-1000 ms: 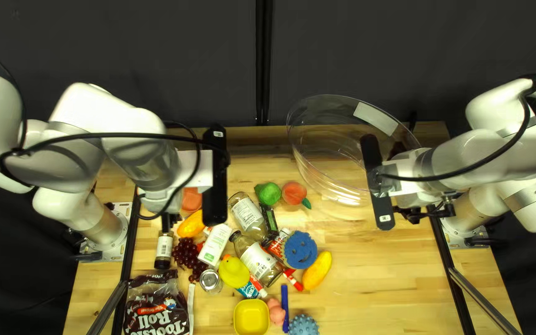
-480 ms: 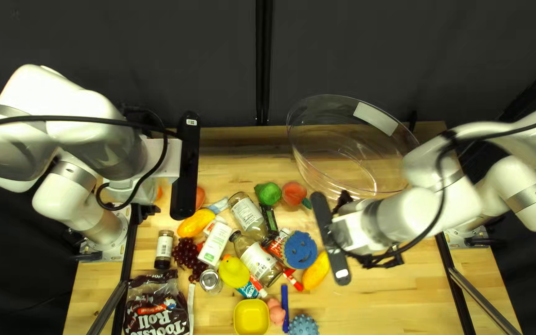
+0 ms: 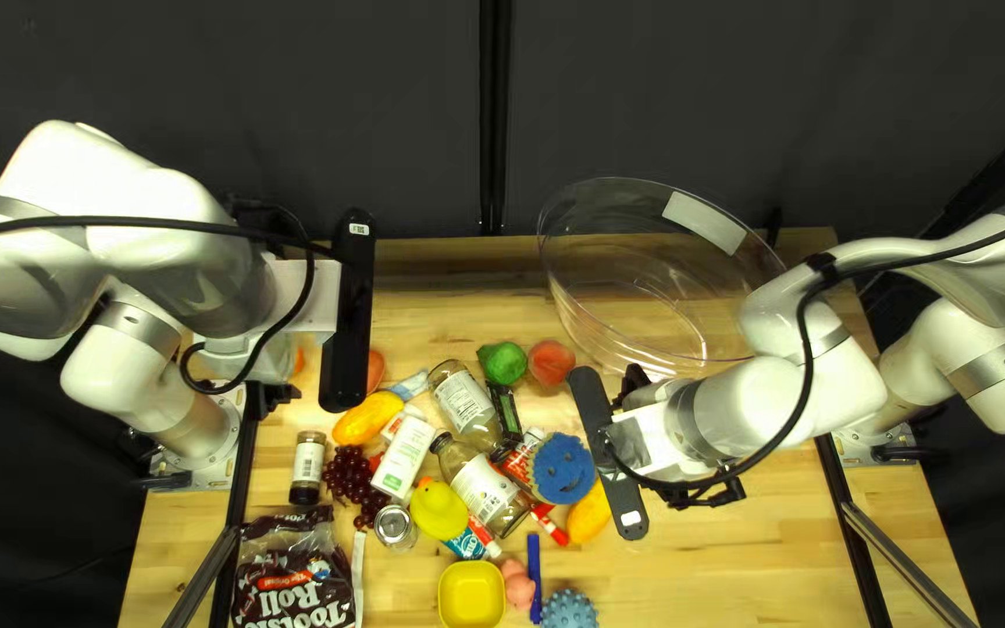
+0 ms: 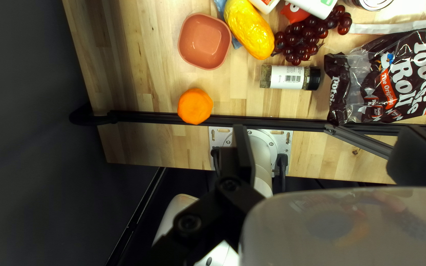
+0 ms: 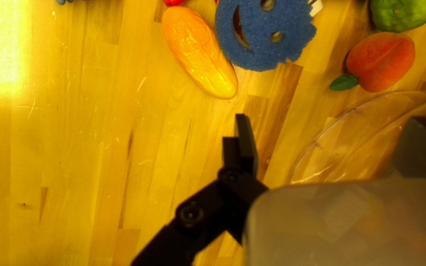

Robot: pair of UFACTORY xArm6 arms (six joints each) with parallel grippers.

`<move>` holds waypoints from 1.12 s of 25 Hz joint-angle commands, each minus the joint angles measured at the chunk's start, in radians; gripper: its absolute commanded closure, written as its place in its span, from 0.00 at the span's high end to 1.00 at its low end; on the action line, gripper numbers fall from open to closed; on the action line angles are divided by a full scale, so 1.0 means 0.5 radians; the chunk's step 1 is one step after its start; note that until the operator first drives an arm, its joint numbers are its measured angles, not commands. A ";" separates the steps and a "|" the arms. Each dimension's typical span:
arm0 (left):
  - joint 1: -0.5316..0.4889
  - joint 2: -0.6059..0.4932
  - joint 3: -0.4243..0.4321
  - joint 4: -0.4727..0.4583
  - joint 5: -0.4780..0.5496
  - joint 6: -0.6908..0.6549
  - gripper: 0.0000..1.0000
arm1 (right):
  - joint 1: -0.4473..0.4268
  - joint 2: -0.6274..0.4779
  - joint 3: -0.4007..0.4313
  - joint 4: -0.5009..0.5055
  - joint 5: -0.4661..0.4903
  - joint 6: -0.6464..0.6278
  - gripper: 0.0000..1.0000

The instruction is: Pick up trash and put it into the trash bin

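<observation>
Right gripper (image 3: pixel 642 442) hovers just right of the blue smiling sponge (image 3: pixel 563 469), fingers spread wide, gripping nothing! Left gripper (image 3: pixel 314 300), up in the upper left of the top left view: wide apart too, nothing between the fingertips.

Now the bottles, centre of that view! The capped glass bottle (image 3: pixel 482 489) runs diagonally, black cap to the upper left, base to the lower right; the other glass bottle (image 3: pixel 464 401) lies just above it on a similar slant. The candy bag (image 3: pixel 291 576) sits lower left.

Containers: the clear tub (image 3: pixel 619 332), upper right of centre, tilts with a white label (image 3: pixel 705 222) on its wall; yellow bowl (image 3: pixel 471 596), bottom centre.

And what's masked? Right gripper covers part of the yellow-orange squash (image 3: pixel 590 512), the bag is cut off by the lower edge, and I can't make out the bowl's whole outline there either.
</observation>
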 commanded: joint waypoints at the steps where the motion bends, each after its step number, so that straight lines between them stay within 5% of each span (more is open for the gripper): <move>1: 0.000 0.000 0.000 0.000 0.000 0.000 1.00 | 0.030 0.076 -0.071 0.032 0.067 -0.042 1.00; 5: 0.000 0.000 0.000 0.000 0.000 0.000 1.00 | 0.049 0.353 -0.286 0.168 0.140 -0.308 1.00; 15: 0.000 0.000 0.000 0.000 0.000 0.000 1.00 | -0.178 0.822 -0.524 0.402 -0.222 -1.005 1.00; 28: 0.000 0.000 0.000 0.000 0.000 0.000 1.00 | -0.343 0.965 -0.487 0.518 -0.397 -1.231 1.00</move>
